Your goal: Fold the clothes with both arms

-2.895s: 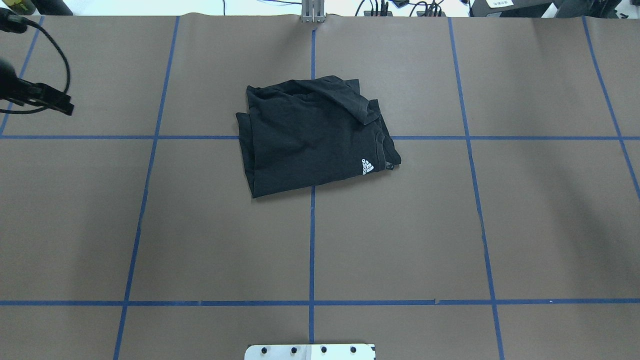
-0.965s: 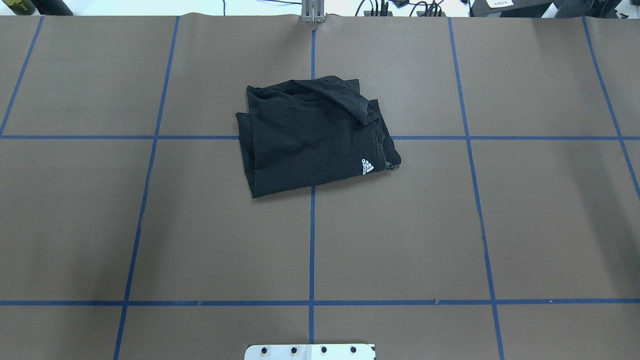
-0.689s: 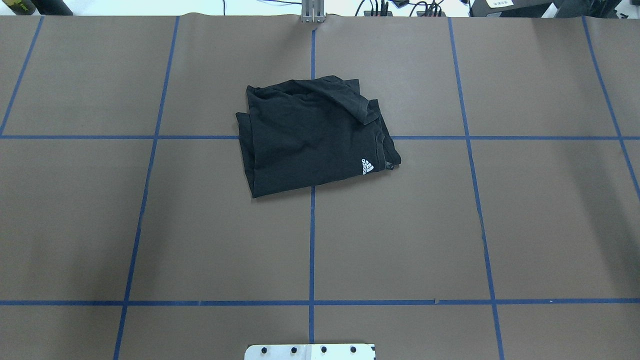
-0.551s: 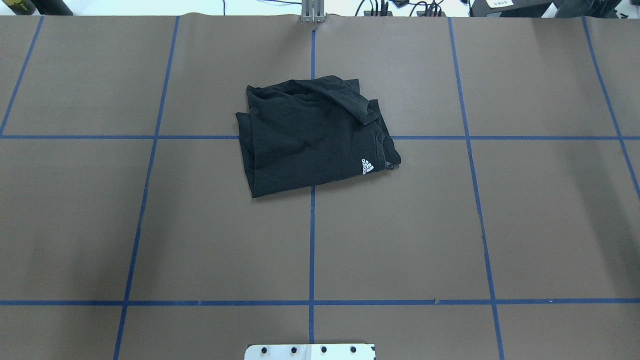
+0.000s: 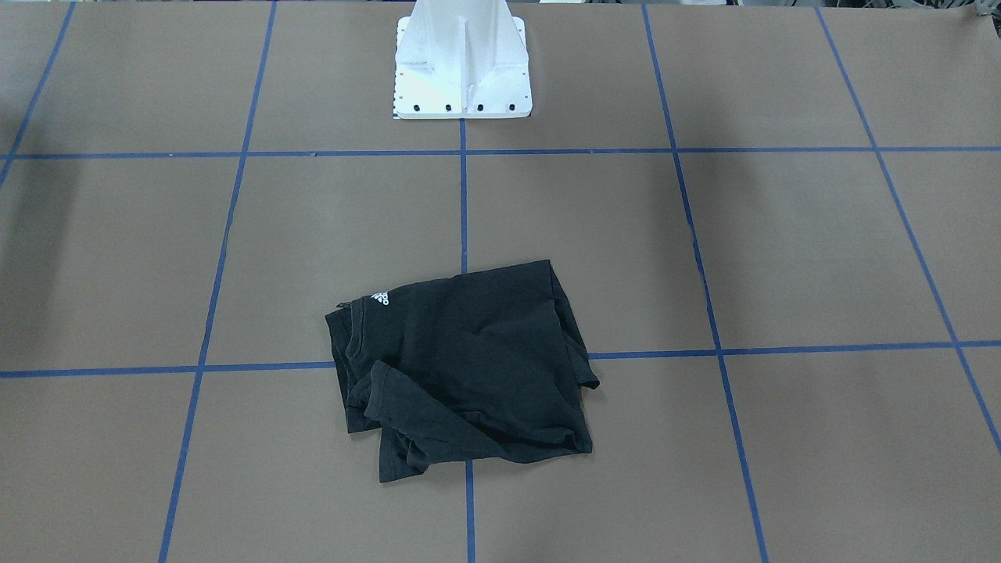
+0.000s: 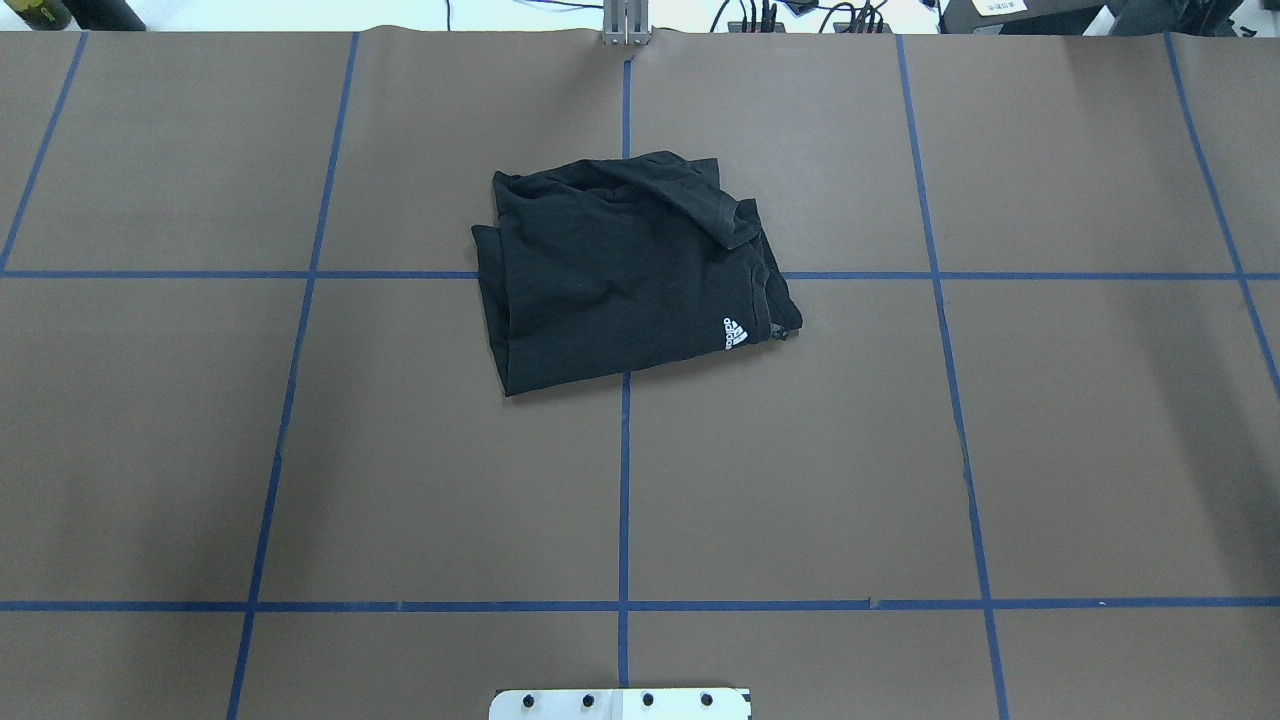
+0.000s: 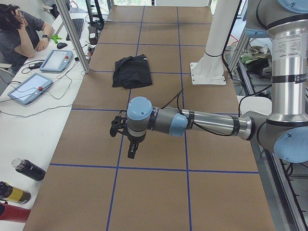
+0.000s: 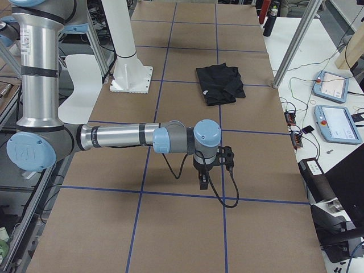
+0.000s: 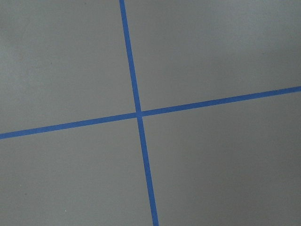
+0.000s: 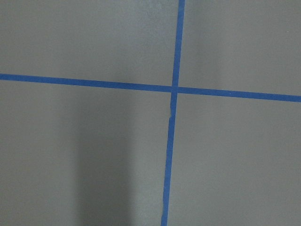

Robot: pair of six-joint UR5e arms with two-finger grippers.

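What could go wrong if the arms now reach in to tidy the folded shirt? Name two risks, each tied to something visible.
1. The shirt is loosely folded, with a sleeve lying free on top and uneven edges. A pinch there may catch several layers and pull the fold open.
2. The left hand and right hand hang far from the shirt, and both wrist cameras show only tape lines, so a reach could land off target.
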